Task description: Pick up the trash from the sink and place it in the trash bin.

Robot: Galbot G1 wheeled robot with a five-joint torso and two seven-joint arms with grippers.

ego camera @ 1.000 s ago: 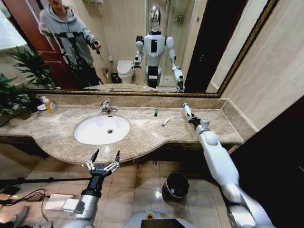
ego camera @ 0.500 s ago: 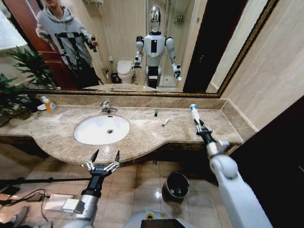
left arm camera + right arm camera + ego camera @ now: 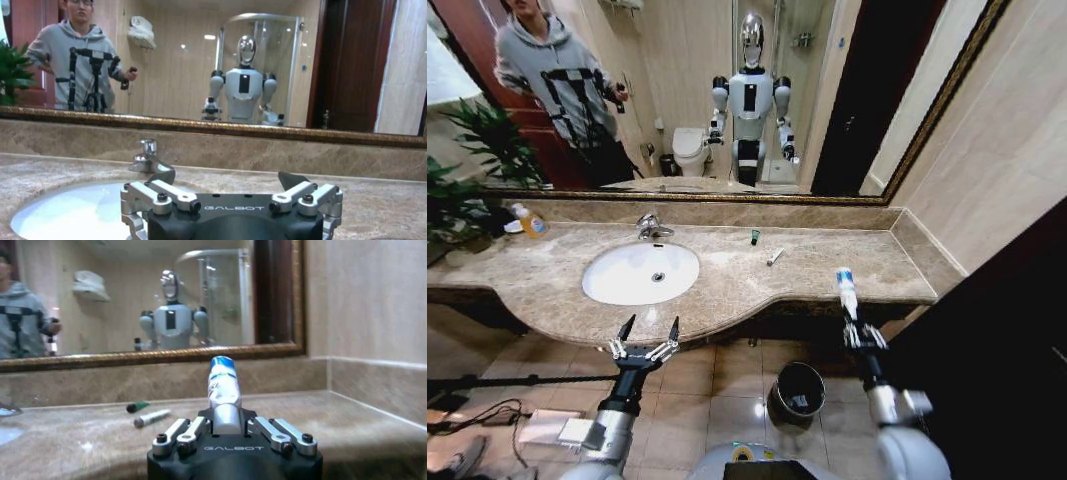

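Tube (image 3: 845, 284), white with blue print and a blue tip, lies about level in the right tool (image 3: 859, 330), whose fingers are clamped on its near end; the right wrist view shows the same tube (image 3: 222, 385) pointing forward from between the closed fingers of that tool (image 3: 227, 429). In the head view the right tool sits at the front edge of the surface (image 3: 827, 270), toward its right end, with the bin (image 3: 796, 392) on the floor tiles below and slightly to the left of it. The bin is a small black bucket with a pale item lying inside. Farther back on the surface, near the mirror wall, lie a small green-capped piece (image 3: 755, 237) and a thin pale stick (image 3: 774, 257), close together but apart; the right wrist view shows them as the green-capped piece (image 3: 138, 406) and the stick (image 3: 151, 417). The left tool (image 3: 646, 342) hangs in front of the surface edge, below the sink (image 3: 640, 272), its fingers spread apart and holding nothing; the left wrist view shows this tool (image 3: 229, 200) facing the basin (image 3: 73, 210) and the faucet (image 3: 148, 157). An orange bottle (image 3: 529, 221) stands at the far left of the surface.
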